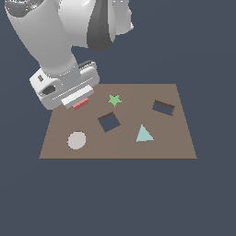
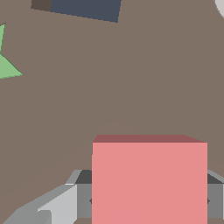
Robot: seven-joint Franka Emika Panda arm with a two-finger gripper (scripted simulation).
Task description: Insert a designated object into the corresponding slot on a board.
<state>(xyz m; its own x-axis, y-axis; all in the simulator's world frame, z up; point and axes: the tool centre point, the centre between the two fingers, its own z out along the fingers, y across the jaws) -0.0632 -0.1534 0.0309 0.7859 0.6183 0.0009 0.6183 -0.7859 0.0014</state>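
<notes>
The salmon-red square block [image 1: 80,103] sits in my gripper [image 1: 79,102], which is shut on it just above the brown board [image 1: 118,148] near its far corner at the exterior view's left. In the wrist view the block [image 2: 148,179] fills the space between the grey fingers [image 2: 83,197]. The dark navy square slot [image 1: 109,121], tilted like a diamond, lies to the exterior view's right of the gripper and nearer the camera. Part of it shows in the wrist view [image 2: 85,8].
On the board are a green star [image 1: 114,99], a teal triangle [image 1: 144,134], a pale grey disc [image 1: 76,140] and a narrower dark rectangular cut-out [image 1: 163,108]. The star also shows in the wrist view [image 2: 6,65]. The arm's white body looms over the board's far side.
</notes>
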